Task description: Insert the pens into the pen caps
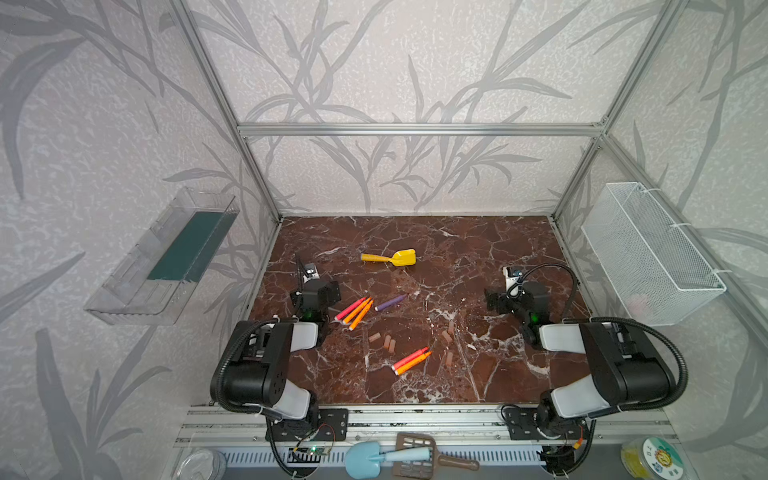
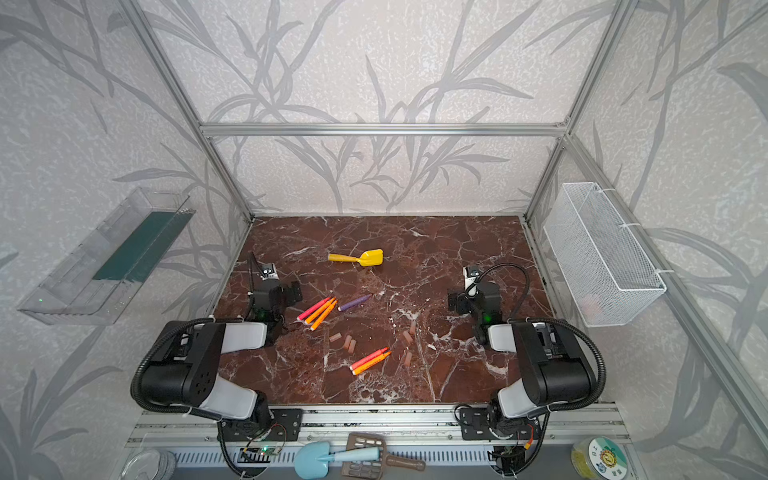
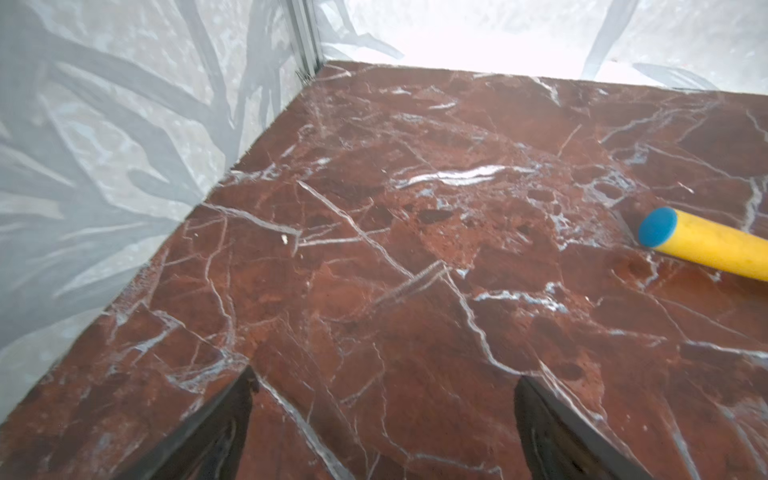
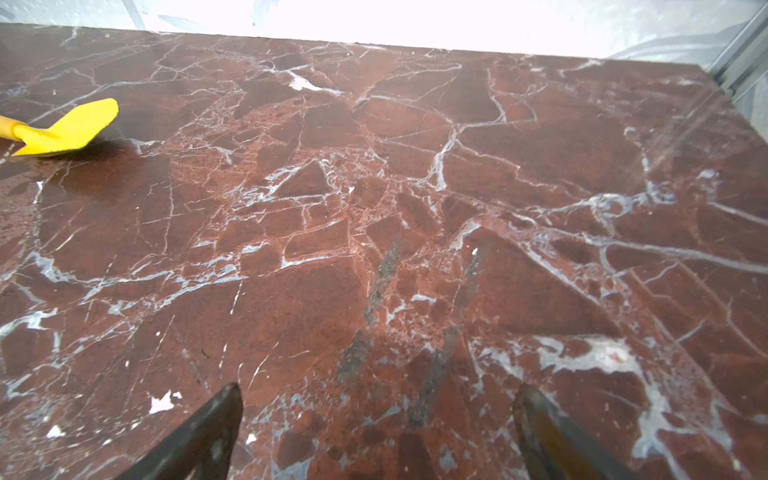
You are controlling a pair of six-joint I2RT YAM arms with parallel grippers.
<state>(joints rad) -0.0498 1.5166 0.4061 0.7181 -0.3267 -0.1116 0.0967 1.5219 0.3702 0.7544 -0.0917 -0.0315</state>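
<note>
The two near pens: one pink-red and one orange, side by side on the table, near the middle. No caps on them.
The pen caps: six little pinkish tubes, as far as I can count, lying loose around and just past the two near pens. Three are more to the left, three more to the right. All look empty.
The three pens: one pink-red and two orange, bunched together, a bit farther and to the left, close to my left arm. Their tips are bare.
The purple pen: alone, just right of the three pens. Bare tip too.
My left gripper: wide open, holding nothing, over bare table on the left.
My right gripper: wide open too, holding nothing, over bare table on the right, well apart from the pens and caps.
The yellow shovel: far, in the middle. Not part of my job.
Done: nothing yet. No pen sits in a cap.
Left to do: all six pens. I think I must first pick up one pen and one cap.
</note>
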